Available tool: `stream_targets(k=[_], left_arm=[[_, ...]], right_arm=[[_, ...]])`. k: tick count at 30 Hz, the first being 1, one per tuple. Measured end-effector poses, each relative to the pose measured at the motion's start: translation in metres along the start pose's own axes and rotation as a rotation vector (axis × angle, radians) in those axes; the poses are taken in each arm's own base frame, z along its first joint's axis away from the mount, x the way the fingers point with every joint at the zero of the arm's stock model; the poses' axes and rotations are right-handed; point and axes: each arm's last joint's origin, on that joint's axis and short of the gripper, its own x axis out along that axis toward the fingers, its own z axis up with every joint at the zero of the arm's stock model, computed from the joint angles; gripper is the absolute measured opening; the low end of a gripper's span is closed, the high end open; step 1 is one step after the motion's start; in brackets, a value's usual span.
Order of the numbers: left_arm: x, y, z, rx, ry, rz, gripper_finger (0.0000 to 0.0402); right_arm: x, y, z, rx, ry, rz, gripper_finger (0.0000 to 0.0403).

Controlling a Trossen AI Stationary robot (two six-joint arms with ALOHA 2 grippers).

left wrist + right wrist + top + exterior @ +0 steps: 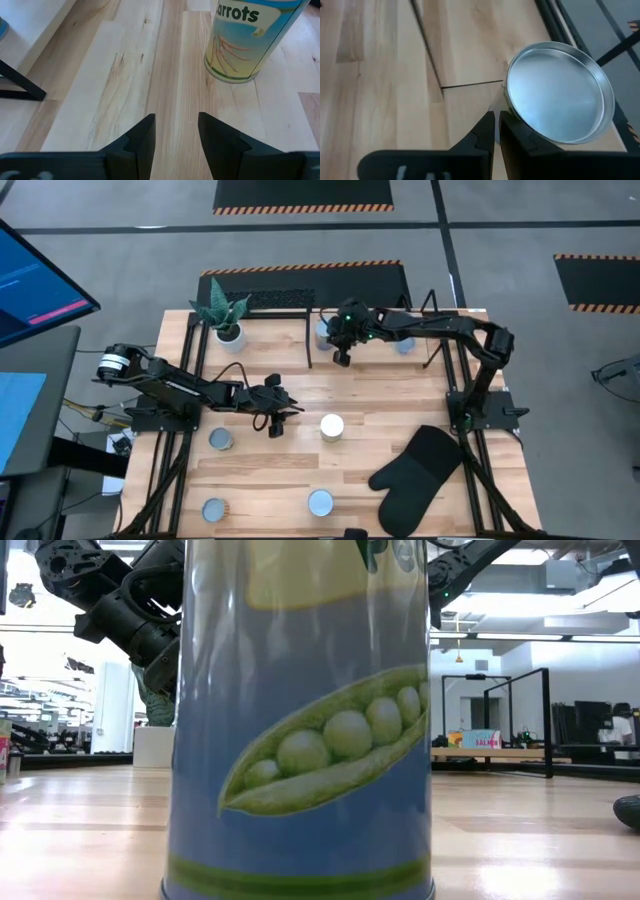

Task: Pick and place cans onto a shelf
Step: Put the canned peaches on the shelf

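Left wrist view: left fingers (176,135) gape empty near a carrots can (250,37); right fingers (496,131) nearly closed, empty.

The high view looks straight down on the whole table (380,405). The low view sits at tabletop height, facing level across it, right up against a pea can (300,730). Each wrist view looks down past its own fingers from close range; the left wrist shares the white-topped can (332,426) (252,37) with the high view.
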Motion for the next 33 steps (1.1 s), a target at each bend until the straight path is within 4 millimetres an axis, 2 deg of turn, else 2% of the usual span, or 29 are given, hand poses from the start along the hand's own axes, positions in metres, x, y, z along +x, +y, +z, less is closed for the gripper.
stream_targets(k=[16, 33], left_arm=[[0.0, 0.0, 0.0, 0.0, 0.0, 0.0, 0.014], [0.0, 0.0, 0.0, 0.0, 0.0, 0.0, 0.014]], right_arm=[[-0.003, -0.024, -0.005, 0.044, -0.005, -0.054, 0.0051], [-0.004, -0.029, -0.005, 0.048, -0.018, -0.066, 0.0051]])
